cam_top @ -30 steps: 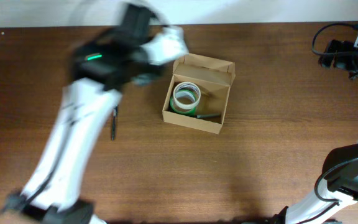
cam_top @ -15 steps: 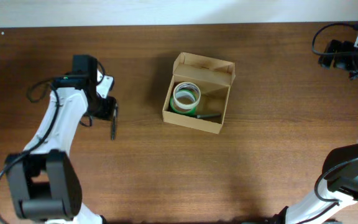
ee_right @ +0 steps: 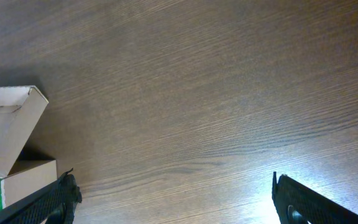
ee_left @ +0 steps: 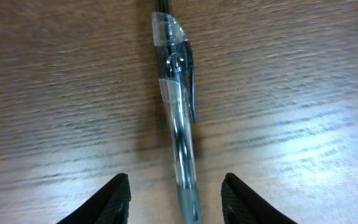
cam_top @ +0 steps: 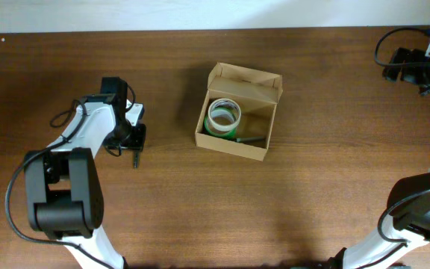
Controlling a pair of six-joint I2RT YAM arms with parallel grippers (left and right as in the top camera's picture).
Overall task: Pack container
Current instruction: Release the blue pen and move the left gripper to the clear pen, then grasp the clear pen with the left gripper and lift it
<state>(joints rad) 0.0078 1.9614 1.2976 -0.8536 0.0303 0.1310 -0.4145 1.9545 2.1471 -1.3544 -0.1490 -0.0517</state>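
Toward the left edge, the left gripper (ee_left: 176,196) is spread, one finger on each side of a clear pen (ee_left: 178,112) lying on the table (cam_top: 334,194). The container (cam_top: 234,146) stands mid-table with its lid open and a tape roll (cam_top: 224,116) inside, well apart to that gripper's right. By the far right corner, the right gripper (ee_right: 173,202) is spread wide.

A clear plastic pen (ee_left: 179,124) with a dark clip lies on the left of the brown wooden table (cam_top: 312,209); stacked white and green tape rolls (cam_top: 224,116) sit near centre.
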